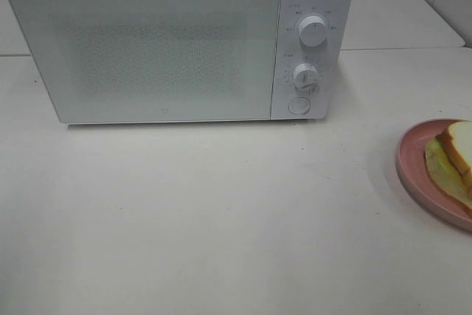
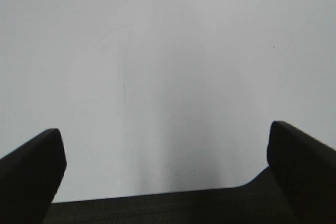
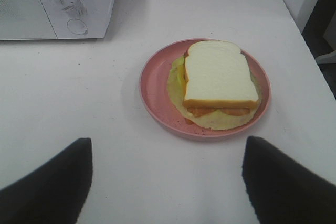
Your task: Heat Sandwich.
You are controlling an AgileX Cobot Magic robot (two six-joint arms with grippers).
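You're at the very start: 0 steps of the heating job show as done. The white box-shaped microwave oven [image 1: 177, 42] sits at the tabletop's [image 1: 221, 219] far edge w/ its frosted door [image 1: 147, 46] shut, and its 2 round white dials [image 1: 313, 31] and the round button [image 1: 299, 105] look untouched.

The square white-bread sandwich w/ tan crust, pale green lettuce and yellow filling [image 3: 218, 80] lies on the round pink plate [image 3: 155, 90] near the tabletop's right edge, well apart from the oven.

Your left gripper [image 2: 165, 156] has its jaws spread wide over bare tabletop, nothing between them. Your right gripper [image 3: 167, 174] is also spread, empty, hovering near the plate w/o touching it.

Left for you, by my read: open the door, carry plate + sandwich in, shut it, turn a dial.
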